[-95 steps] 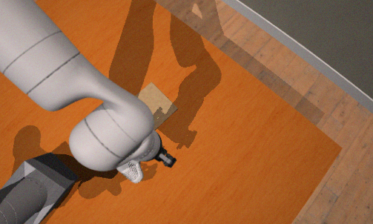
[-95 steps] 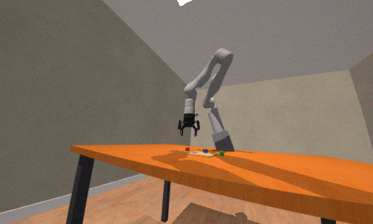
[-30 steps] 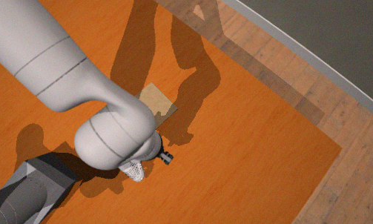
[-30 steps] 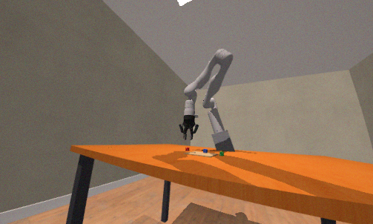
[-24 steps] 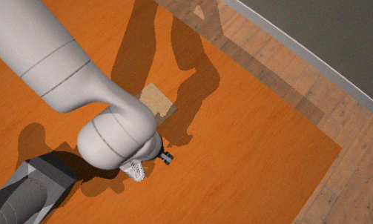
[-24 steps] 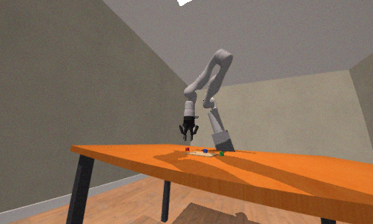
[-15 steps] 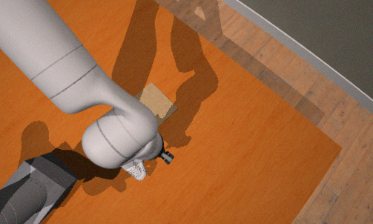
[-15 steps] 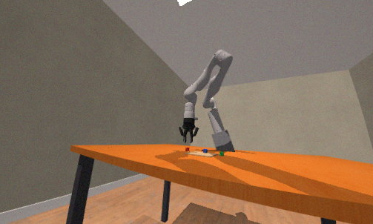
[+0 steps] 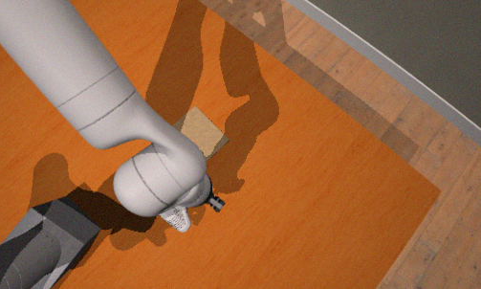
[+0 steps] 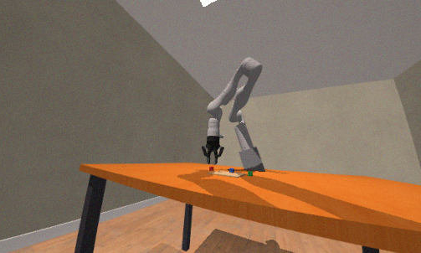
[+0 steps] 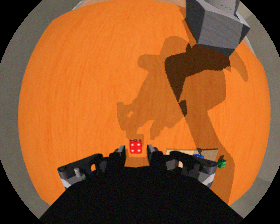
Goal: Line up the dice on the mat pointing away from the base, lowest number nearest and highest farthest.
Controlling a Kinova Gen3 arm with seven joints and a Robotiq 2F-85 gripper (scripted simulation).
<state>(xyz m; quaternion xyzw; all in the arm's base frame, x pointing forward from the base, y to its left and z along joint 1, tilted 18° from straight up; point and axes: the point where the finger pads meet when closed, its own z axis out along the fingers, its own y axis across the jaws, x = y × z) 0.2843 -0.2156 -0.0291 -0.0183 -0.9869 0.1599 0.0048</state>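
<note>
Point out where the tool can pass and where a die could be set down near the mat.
Free: the wide table stretch toward the near edge. On the mat, room beside the blue die. Crowded: the mat's ends, red die and green die.

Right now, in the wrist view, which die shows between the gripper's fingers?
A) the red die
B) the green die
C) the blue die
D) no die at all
A: the red die sits on the orange table centered between the fingers of the gripper, which hangs above it holding nothing, while the blue die and green die lie off to the right.
</note>
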